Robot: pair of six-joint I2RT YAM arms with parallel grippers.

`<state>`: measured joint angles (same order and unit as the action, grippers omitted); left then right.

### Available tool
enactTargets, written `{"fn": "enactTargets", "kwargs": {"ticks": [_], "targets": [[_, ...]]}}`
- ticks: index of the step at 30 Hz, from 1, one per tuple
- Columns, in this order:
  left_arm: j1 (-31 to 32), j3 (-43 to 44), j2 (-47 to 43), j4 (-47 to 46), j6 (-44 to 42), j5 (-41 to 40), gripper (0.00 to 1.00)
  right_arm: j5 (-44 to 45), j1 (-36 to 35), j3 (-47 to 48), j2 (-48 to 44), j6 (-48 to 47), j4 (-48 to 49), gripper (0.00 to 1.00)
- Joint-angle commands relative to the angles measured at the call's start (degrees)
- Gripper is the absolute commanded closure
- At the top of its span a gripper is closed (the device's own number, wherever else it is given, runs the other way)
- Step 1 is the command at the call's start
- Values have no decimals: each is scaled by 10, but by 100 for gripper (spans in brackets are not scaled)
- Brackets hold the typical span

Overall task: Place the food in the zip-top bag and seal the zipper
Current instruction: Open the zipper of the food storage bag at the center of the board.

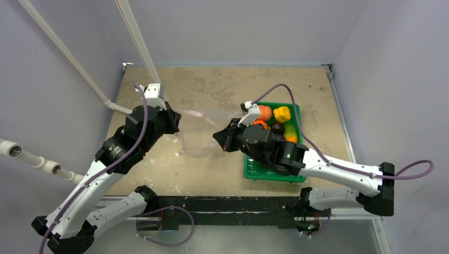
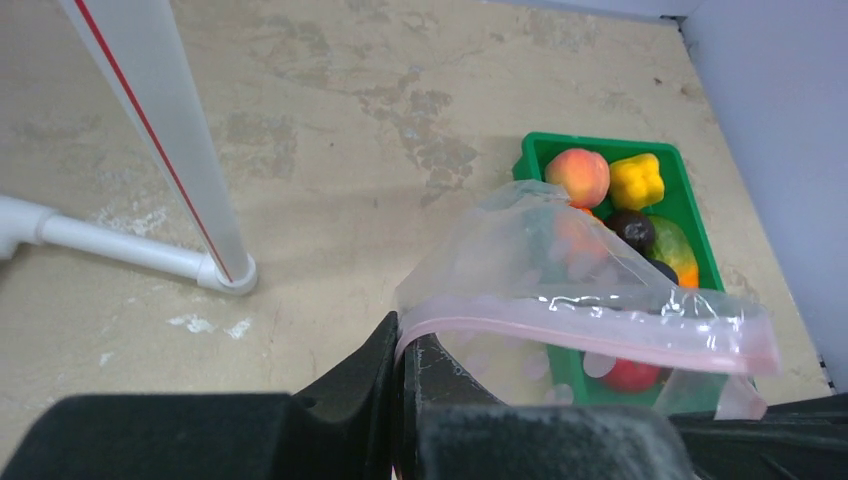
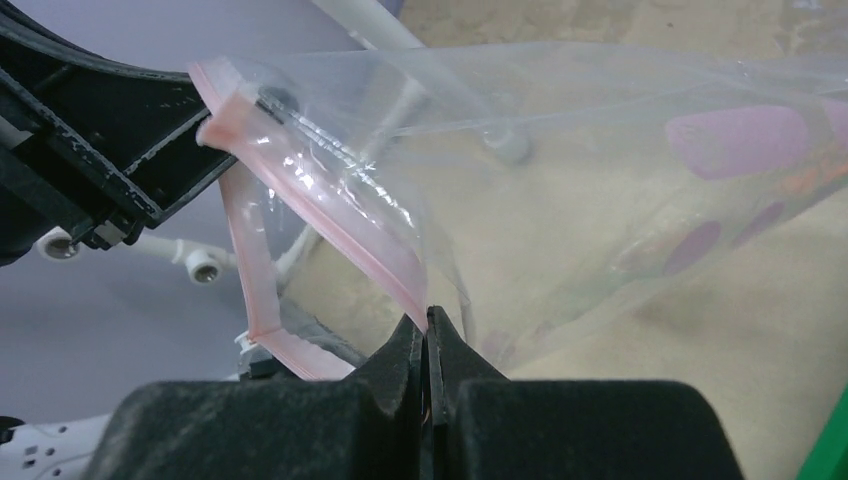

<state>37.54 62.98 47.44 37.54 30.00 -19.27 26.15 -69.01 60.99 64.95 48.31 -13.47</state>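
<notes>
Soft, even light falls from overhead, and nothing is blown out. In the top view the counter (image 1: 212, 90) is moderately bright, the walls are a cool grey-violet, and faint, soft-edged shadows lie beneath both arms. The left wrist view is brighter and sharp at mid-distance. Small glints sit on the zip-top bag (image 2: 540, 260) just above its zipper (image 2: 600, 342), the jaws at 6 o'clock are blurred, and the green tray (image 2: 690, 200) throws a soft shadow toward 9 o'clock. In the right wrist view, white glare streaks cross the film and everything beyond it is hazy.
</notes>
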Motion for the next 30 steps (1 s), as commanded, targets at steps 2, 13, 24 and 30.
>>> {"fn": "enactTargets", "kwargs": {"ticks": [2, 13, 24, 30], "targets": [[-4, 88, 11, 8, -55, 2, 100, -22, 21, 55, 38, -58, 104, 100], [1, -16, 46, -32, -28, 100, 100, -211, 158, -84, 53, -45, 254, 100], [110, -77, 139, -108, 23, 19, 100, -177, 162, -166, 60, -3, 162, 100], [111, -80, 140, -119, 23, -11, 100, -142, 162, -183, 2, 25, 105, 100]]}}
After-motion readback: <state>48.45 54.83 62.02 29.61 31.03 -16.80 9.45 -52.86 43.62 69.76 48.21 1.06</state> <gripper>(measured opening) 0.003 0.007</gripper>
